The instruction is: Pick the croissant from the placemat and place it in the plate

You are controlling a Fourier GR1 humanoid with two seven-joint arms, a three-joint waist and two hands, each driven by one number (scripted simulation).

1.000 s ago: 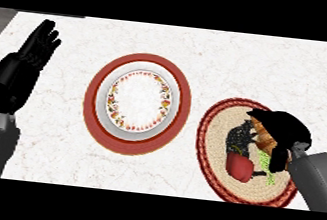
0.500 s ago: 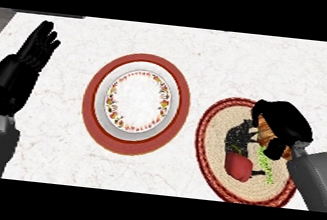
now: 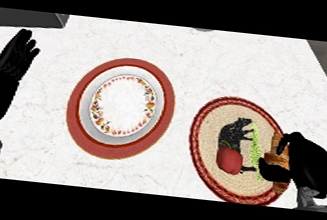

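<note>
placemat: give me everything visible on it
The placemat is a round woven-looking mat, beige with a dark red rim, printed with a black animal figure, a red apple shape and a green strip. It lies flat on the white marbled counter, right of the plate and apart from it. At its right edge the right robot hand is curled round the brown croissant, covering that part.

- right hand [image 3: 305, 164] now sits lower and further right than a second ago, over the right rim of the placemat [image 3: 212, 137] instead of its upper middle
- croissant [image 3: 278, 162] moves with it, fingers curled round it, now at the mat's right edge, tip showing under the hand
- more of the mat's picture shows: more of the green strip uncovered
- left hand [image 3: 7, 68] shifts slightly, fingers straight
</note>
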